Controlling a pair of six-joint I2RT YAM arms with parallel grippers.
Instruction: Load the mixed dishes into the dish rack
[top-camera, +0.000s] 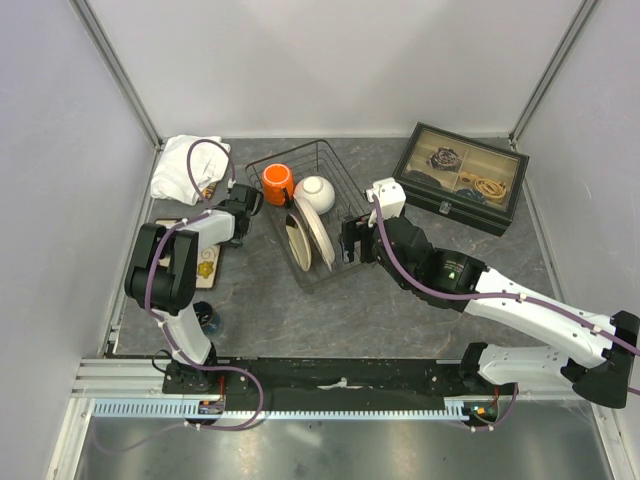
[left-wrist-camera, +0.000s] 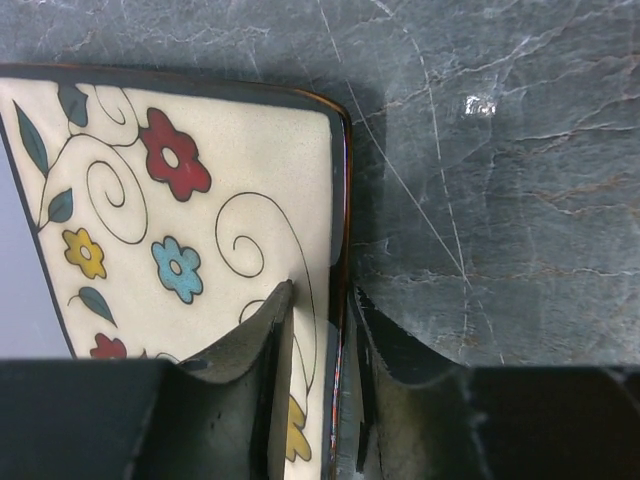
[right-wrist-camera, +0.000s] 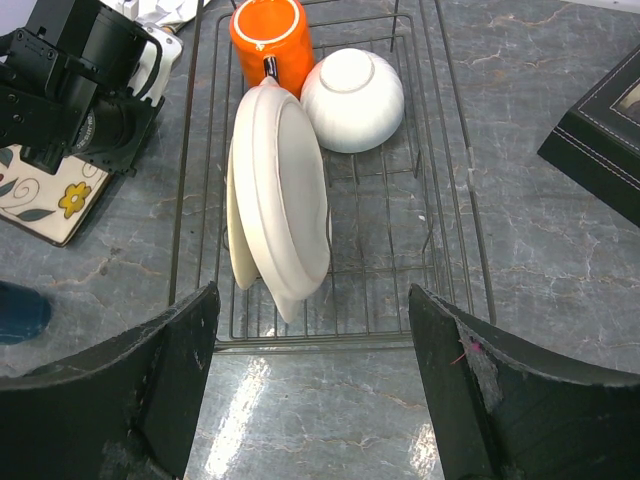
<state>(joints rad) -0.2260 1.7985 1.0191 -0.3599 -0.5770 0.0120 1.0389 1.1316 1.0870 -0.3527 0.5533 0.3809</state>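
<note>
Arms reach out from the near edge of the desk (top-camera: 400, 320). The left one bends at the elbow and points its wrist down at the square flowered plate (left-wrist-camera: 200, 200). The left pincer (left-wrist-camera: 322, 300) is clamped on that plate's dark right-hand rim, one finger on the patterned face and the other on the outer side. The plate sits at the desk's left, just beside the dish rack (top-camera: 335, 160) and outside it. The right arm stretches diagonally across to the rack's near end. The right pincer (right-wrist-camera: 310, 300) hangs there with its fingers wide apart and nothing between them.

Inside the rack are one orange mug (right-wrist-camera: 270, 40) and one white bowl (right-wrist-camera: 352, 98), mouth down, side by side at the far end. One cream round plate (right-wrist-camera: 280, 195) stands on edge nearer the middle; I cannot tell whether a second plate stands behind it.

Off to the sides lie one crumpled white cloth (top-camera: 180, 165), at the far left, and one black glass-lidded box (top-camera: 462, 178), at the far right. The desk is grey stone-veined with a black rail along the front, and pale panels on metal frames wall it in.
</note>
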